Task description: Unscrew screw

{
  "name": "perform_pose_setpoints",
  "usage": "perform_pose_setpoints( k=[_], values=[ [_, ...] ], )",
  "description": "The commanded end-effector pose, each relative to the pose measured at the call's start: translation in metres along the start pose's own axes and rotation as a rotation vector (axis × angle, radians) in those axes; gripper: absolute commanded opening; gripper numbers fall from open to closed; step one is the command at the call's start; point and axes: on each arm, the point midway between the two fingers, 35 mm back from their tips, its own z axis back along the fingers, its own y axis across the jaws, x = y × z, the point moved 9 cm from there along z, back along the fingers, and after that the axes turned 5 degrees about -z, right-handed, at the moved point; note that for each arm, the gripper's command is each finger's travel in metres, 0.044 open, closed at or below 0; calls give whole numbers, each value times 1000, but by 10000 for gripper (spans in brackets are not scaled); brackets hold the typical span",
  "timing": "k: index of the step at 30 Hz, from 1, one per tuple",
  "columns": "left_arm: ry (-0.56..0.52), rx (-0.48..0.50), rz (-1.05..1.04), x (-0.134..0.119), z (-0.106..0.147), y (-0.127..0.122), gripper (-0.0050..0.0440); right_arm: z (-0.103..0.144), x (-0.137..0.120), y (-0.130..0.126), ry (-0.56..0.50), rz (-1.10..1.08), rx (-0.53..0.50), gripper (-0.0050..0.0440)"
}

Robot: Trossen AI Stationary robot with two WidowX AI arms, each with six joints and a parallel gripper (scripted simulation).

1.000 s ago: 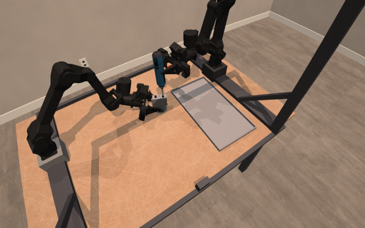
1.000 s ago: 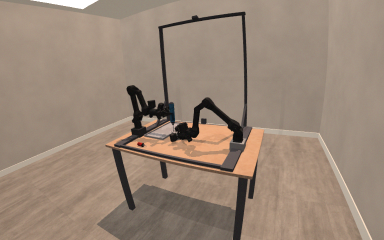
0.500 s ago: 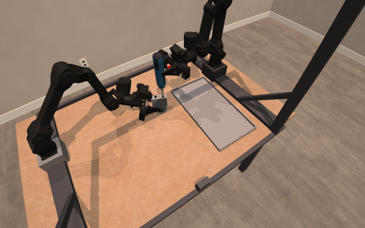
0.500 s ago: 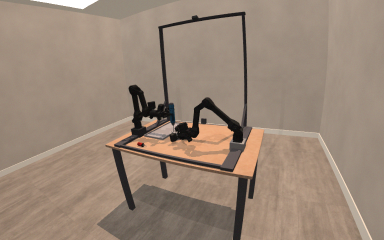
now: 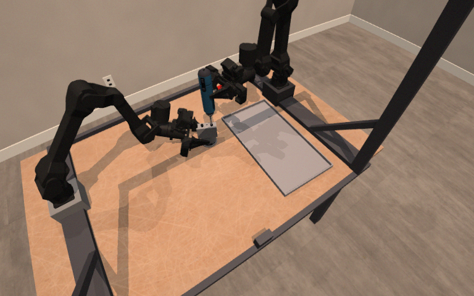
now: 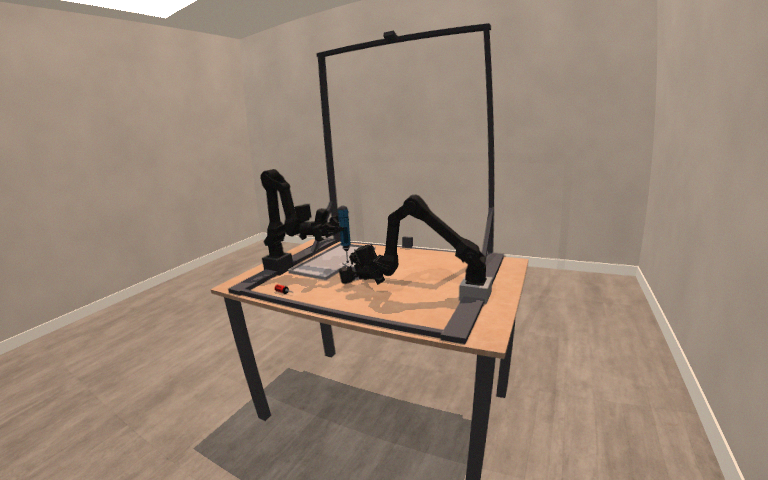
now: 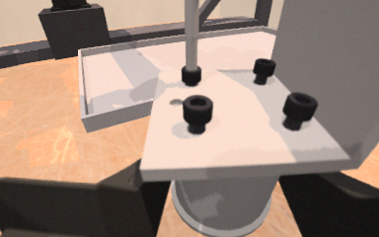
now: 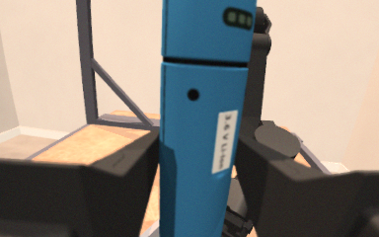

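Observation:
The grey joint module (image 5: 208,138) (image 7: 223,207) stands upright on the table, with its flat bracket plate (image 7: 237,135) on top. My left gripper (image 5: 202,140) (image 7: 223,149) is shut on the module's round base from both sides. Four black screws show on the plate: three stand raised (image 7: 197,111) (image 7: 299,108) (image 7: 265,69), and one (image 7: 191,75) sits low. My right gripper (image 5: 217,89) (image 8: 196,138) is shut on the blue electric screwdriver (image 5: 205,91) (image 6: 343,225) (image 8: 202,128), held upright. Its bit (image 7: 191,35) rests in the low screw's socket.
A shallow grey tray (image 5: 291,158) (image 7: 106,81) (image 6: 310,268) lies just beyond the module. A small red object (image 6: 280,289) lies near a table corner. A small dark block (image 5: 262,238) sits on the front edge. A tall black frame stands over the table.

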Motion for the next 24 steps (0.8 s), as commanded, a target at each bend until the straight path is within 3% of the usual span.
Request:
perform_pose_setpoints(
  k=[1, 9, 24],
  values=[
    [-19, 6, -16, 9, 0, 3, 244, 2, -5, 0, 19, 0, -2, 162],
    [-19, 6, -16, 9, 0, 3, 244, -4, 12, 1, -30, 3, 2, 162],
    [-19, 6, -16, 9, 0, 3, 244, -2, 5, 0, -7, 1, 0, 162]
  ],
)
